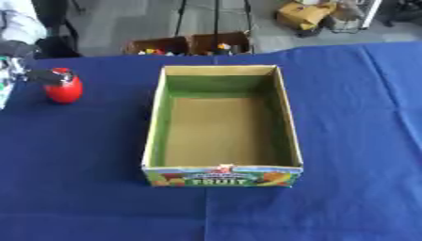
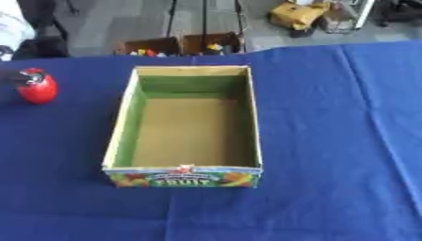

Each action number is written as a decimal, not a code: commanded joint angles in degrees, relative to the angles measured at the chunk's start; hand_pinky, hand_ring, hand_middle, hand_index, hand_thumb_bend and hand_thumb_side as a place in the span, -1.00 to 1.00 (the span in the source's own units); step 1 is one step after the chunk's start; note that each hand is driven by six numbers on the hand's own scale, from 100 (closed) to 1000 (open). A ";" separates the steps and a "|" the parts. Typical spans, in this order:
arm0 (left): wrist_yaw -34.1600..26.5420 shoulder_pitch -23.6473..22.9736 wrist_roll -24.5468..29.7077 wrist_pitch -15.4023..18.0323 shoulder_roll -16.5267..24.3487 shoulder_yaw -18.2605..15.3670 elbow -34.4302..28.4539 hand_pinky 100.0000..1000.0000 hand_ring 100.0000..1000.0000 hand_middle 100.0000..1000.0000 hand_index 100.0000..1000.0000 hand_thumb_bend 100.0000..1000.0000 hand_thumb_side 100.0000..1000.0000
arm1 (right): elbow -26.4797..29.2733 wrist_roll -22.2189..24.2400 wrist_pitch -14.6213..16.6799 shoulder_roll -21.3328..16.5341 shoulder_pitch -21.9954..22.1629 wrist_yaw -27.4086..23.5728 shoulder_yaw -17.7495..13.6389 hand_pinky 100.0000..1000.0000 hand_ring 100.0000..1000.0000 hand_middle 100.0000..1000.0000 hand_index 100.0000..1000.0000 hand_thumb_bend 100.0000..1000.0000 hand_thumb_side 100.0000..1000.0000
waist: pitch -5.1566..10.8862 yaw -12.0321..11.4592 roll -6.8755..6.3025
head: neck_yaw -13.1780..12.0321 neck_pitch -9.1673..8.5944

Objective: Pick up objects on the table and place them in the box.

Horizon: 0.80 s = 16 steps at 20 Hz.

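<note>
Left hand (image 1: 16,70), fingers (image 1: 43,76) open around the red fruit (image 1: 63,89): close, lift clear, carry rightward above the empty box (image 1: 293,141), then release.

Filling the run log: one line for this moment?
left hand on red object | box empty | right hand unseen

Grey floor (image 1: 124,19), blue tablecloth (image 1: 354,141), cardboard boxes (image 1: 191,44) beyond
</note>
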<state>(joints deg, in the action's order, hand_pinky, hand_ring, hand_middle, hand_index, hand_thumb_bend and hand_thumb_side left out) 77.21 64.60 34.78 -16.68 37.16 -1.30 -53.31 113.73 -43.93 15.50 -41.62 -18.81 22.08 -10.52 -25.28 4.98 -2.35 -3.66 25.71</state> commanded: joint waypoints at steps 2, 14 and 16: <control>0.15 2.07 0.44 -0.25 0.99 -1.10 1.77 0.45 0.68 0.93 1.00 -0.22 0.67 | 0.86 0.26 0.26 -1.42 -1.11 -0.27 -0.22 0.47 0.60 0.49 0.56 -1.00 0.78 | 0.79 0.40 0.06 | -0.54 -1.33; -2.16 3.03 -0.61 -1.46 1.38 -2.66 4.99 0.50 0.73 0.95 1.00 -0.08 0.70 | 0.86 -0.21 0.57 -1.32 -1.45 0.17 -0.52 0.47 0.60 0.48 0.55 -1.00 0.76 | -1.45 1.80 0.18 | -3.28 -3.73; -2.09 3.11 -1.24 -1.80 1.47 -2.87 5.19 0.46 0.71 0.90 1.00 -0.08 0.70 | 0.86 -0.19 0.56 -1.27 -1.43 0.25 -0.52 0.47 0.60 0.48 0.55 -1.00 0.76 | -1.72 1.88 0.20 | -3.33 -3.92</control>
<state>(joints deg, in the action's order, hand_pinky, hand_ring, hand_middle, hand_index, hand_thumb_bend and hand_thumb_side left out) 75.12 66.87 33.97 -18.27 36.81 -3.63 -48.13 113.73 -44.13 15.89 -41.62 -19.69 22.10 -10.53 -28.13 6.72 -2.35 -6.74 22.60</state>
